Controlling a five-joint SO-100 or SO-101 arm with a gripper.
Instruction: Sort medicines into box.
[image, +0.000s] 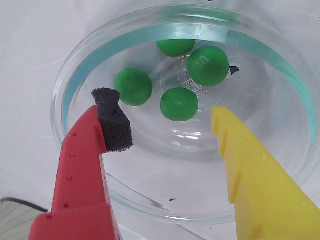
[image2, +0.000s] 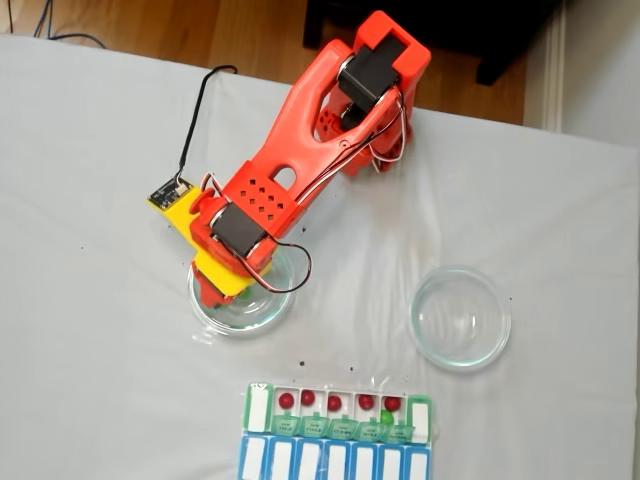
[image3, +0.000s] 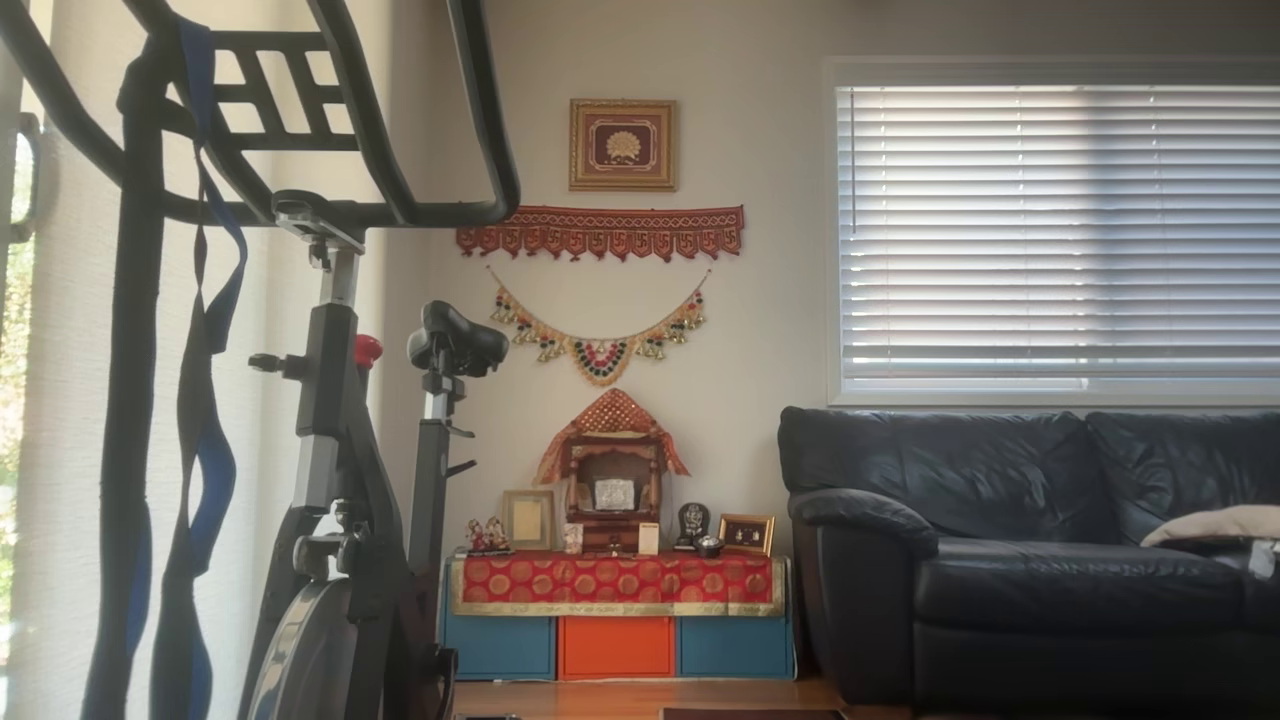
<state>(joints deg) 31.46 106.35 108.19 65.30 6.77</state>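
Note:
Several bright green medicines (image: 132, 86) lie in a clear glass dish (image: 75, 75) in the wrist view. My gripper (image: 162, 106) hangs open just above them, its red finger with a black foam pad (image: 114, 117) on the left and its yellow finger (image: 250, 165) on the right. One green ball (image: 179, 104) sits between the tips, and nothing is held. In the fixed view the gripper (image2: 215, 292) is over the left dish (image2: 262, 315). The box (image2: 258, 408) lies at the bottom edge, with several dark red medicines (image2: 308, 398) in its white compartments and one green ball (image2: 385, 416).
A second clear glass dish (image2: 428, 322) stands to the right of the arm, with nothing in it. A black cable (image2: 195, 120) runs across the white cloth behind the arm. The other view shows a room with an exercise bike (image3: 340, 450) and a sofa (image3: 1030, 540).

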